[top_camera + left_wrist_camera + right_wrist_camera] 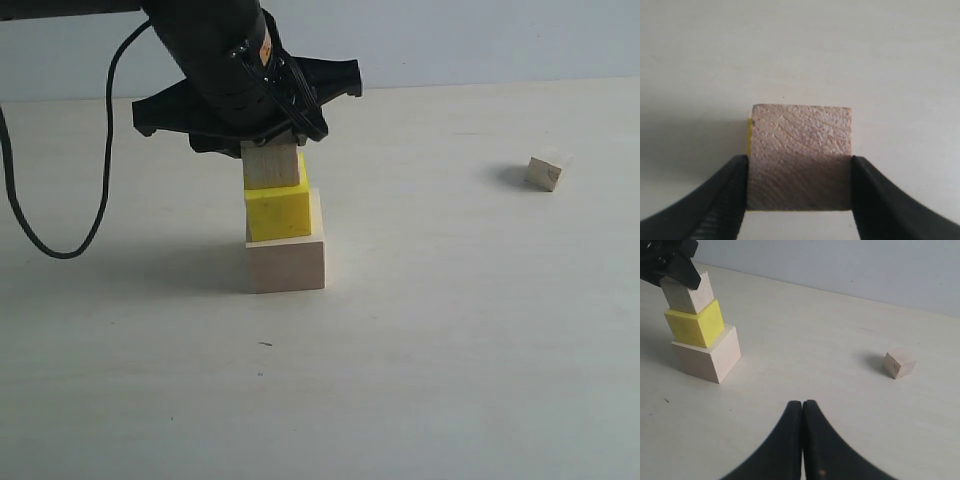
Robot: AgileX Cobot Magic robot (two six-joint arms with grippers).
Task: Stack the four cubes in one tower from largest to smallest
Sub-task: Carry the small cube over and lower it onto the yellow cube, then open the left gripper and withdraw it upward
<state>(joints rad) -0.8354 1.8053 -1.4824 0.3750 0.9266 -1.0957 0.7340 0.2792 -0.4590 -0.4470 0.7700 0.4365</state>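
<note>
Three cubes are stacked on the desk (450, 350): big wood cube (287, 265), yellow cube (278, 212), small wood cube (271, 166) on top. The left gripper (799, 167) squeezes the small wood cube. The right gripper (802, 410) is pinched closed, empty. The tiny cube (545, 173) lies well apart, toward the desk's far right edge. It goes on last.

wood cubes: 3 – large wood cube (286, 265), small wood cube (271, 165), tiny wood cube (545, 173)
yellow cube (278, 212): 1
pincers: 2 – left pincer (799, 161), right pincer (802, 406)
</note>
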